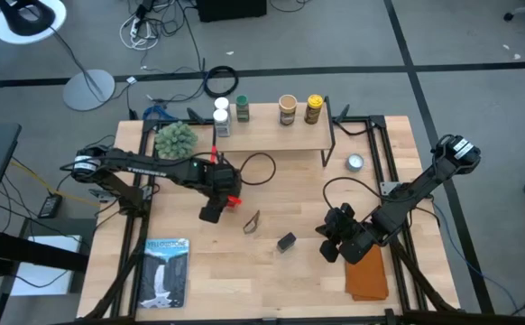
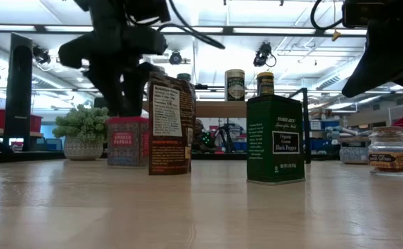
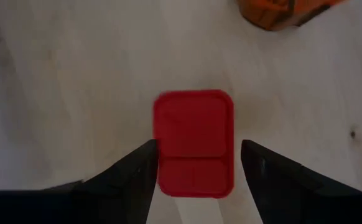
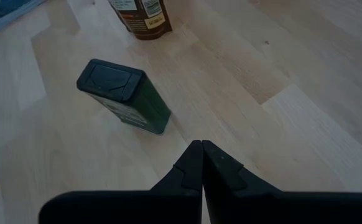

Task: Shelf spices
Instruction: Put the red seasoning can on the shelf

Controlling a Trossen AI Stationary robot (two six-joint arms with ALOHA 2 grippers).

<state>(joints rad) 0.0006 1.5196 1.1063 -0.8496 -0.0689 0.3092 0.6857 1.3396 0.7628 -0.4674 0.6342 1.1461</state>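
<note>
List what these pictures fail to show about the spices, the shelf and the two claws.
- Red tin: high view, left claw covers most of it; left wrist view shows only its lid.
- Shelf: low view, the brown packet and green pepper tin hide much of the board.
- Shelf jar labels: high view, too small to read.
- Right claw: low view, cut off by the top edge.

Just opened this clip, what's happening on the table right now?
The left gripper hangs open straight over the red tin, fingers to either side, not gripping it. The right gripper is shut and empty, held above the table near the dark green pepper tin. Five jars already stand on the shelf; the brown packet and a small jar are still on the tabletop.
</note>
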